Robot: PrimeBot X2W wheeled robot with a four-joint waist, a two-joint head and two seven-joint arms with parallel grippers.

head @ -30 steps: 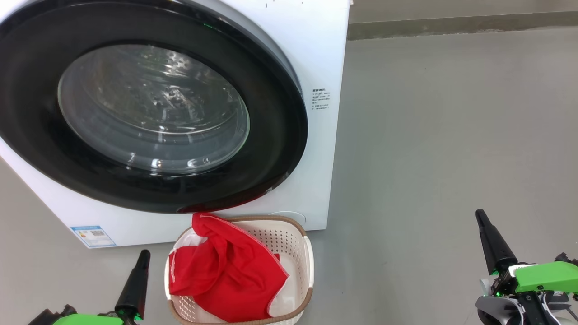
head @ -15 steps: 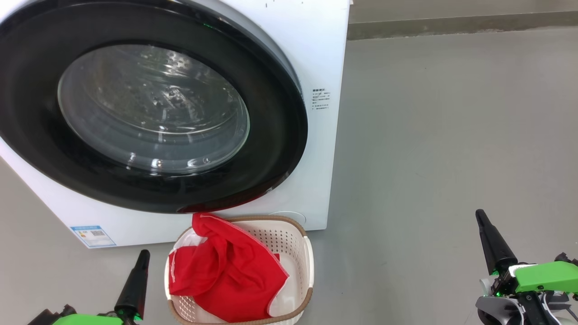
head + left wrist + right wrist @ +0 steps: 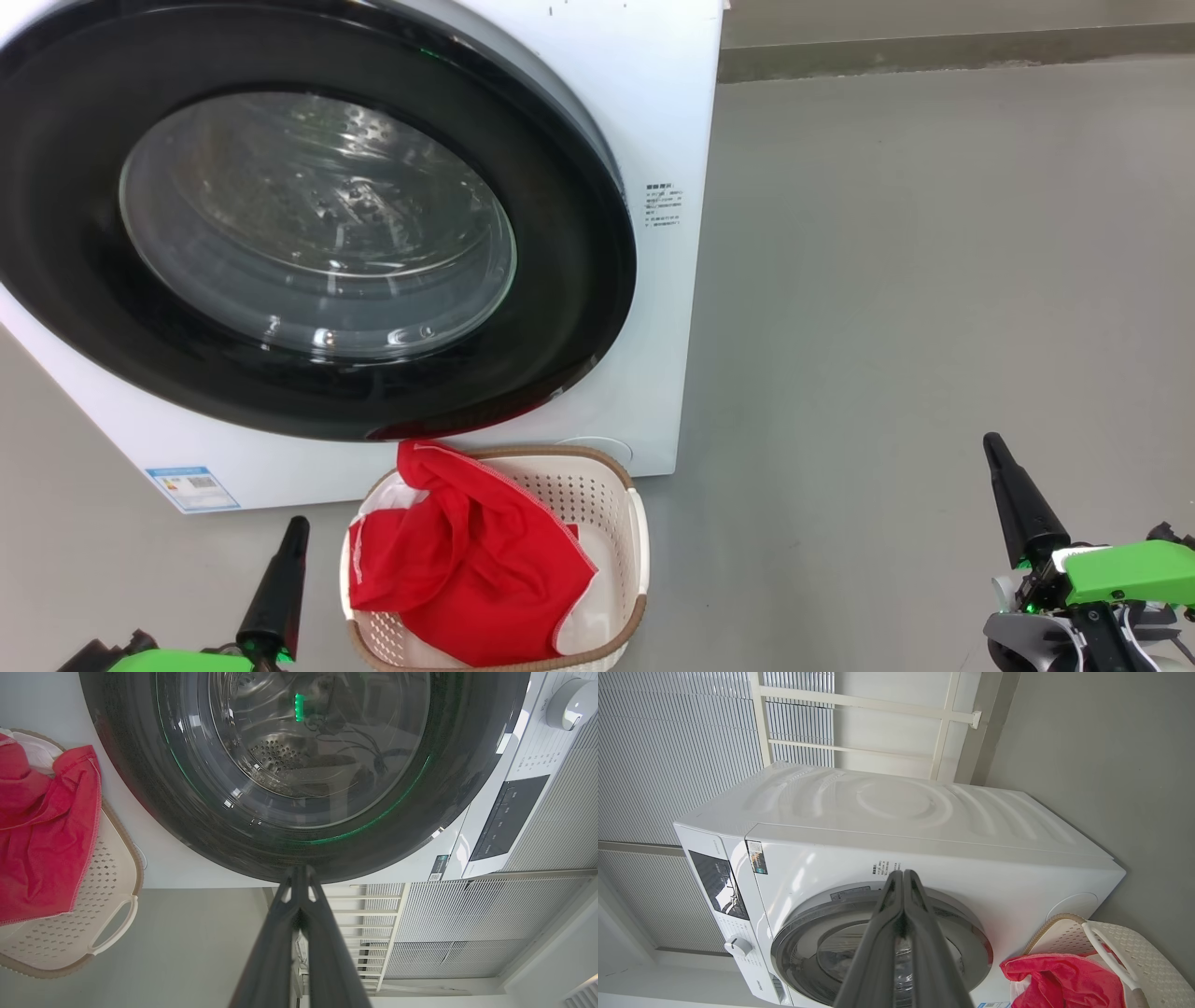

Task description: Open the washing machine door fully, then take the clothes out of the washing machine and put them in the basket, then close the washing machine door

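Note:
The washing machine door [image 3: 308, 224] with its black rim and glass bowl lies flush against the white washing machine [image 3: 653, 112]; the steel drum shows through the glass [image 3: 299, 751]. Red clothes [image 3: 467, 560] lie heaped in the cream basket [image 3: 611, 504] on the floor just in front of the machine, one fold hanging over the rim. My left gripper [image 3: 297, 527] is shut and empty, left of the basket. My right gripper [image 3: 991, 446] is shut and empty, far right over the floor. Both wrist views show the fingers pressed together [image 3: 299, 877] [image 3: 902, 879].
Grey floor [image 3: 934, 280] stretches to the right of the machine up to a wall skirting at the top. A control panel with a knob [image 3: 572, 702] sits on the machine's front. Slatted blinds [image 3: 668, 742] and a white frame stand behind the machine.

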